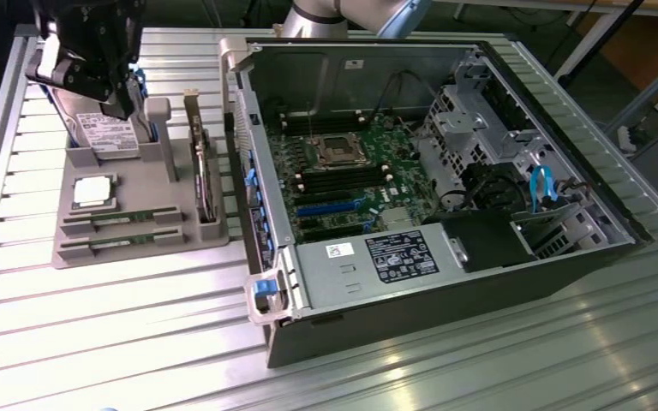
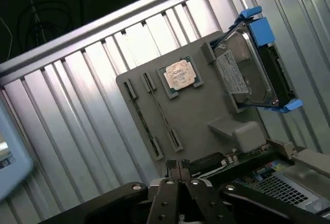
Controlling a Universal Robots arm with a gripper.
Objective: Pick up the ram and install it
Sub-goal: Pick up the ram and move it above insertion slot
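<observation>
1. Exterior view: bright, with strong glare on the ribbed desk (image 1: 32, 257) at the exterior view's left and near edge.
2. Case (image 1: 341, 73) interior is dimmer, partly shadowed.
3. Wrist view: desk slats gleam; gripper (image 2: 178, 167) lies dark in shadow.

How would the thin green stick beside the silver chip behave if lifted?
The stick is a thin flat board, so probably stiff and light. Seated in a slot of the grey holder, it likely won't slide or roll. Its small chips suggest gentle handling.
</observation>
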